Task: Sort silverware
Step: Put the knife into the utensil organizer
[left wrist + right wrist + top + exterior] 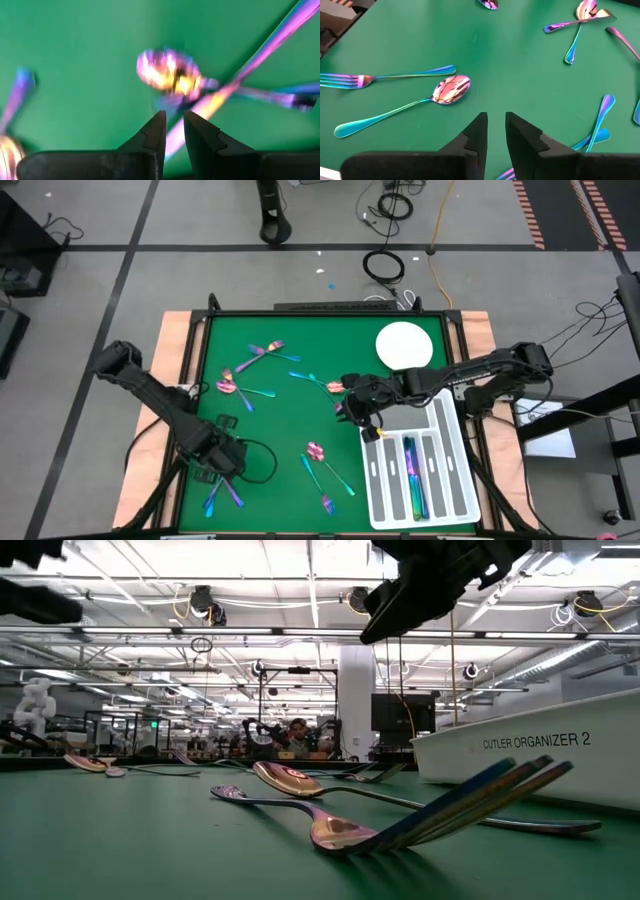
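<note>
Silverware (262, 373) left of tray (455, 480), plate (404, 345) behind tray
</note>
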{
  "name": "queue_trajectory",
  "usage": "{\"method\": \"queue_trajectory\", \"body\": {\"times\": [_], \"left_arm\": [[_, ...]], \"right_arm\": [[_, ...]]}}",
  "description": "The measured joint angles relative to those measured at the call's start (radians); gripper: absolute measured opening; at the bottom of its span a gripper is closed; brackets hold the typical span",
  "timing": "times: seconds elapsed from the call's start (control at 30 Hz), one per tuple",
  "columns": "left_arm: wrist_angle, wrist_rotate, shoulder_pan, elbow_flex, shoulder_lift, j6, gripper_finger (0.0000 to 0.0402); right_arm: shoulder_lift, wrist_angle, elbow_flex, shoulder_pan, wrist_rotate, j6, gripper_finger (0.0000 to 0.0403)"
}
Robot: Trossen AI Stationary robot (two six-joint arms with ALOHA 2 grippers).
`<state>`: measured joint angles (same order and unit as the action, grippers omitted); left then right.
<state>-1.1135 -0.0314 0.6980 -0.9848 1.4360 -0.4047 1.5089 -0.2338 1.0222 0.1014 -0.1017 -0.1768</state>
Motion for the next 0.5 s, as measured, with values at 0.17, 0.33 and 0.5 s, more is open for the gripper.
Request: {"method": "queue_trajectory", "body": {"times": [0.17, 0.33, 0.5], "left_arm": [[0.173, 0.011, -0.002, -0.004, 0.015, 0.047, 0.0067], [0.196, 0.063, -0.003, -0.004, 0.030, 0.051, 0.0068], [0.225, 0.092, -0.003, -0.004, 0.031, 0.046, 0.0084]], "right_arm": [[0.000, 0.047, 0.000, -0.003, 0.000, 0.000, 0.0059], [0.000, 0.156, 0.000, -0.002, 0.000, 0.029, 0.0059], [0.000, 0.271, 0.000, -0.002, 0.000, 0.109, 0.0059]]}}
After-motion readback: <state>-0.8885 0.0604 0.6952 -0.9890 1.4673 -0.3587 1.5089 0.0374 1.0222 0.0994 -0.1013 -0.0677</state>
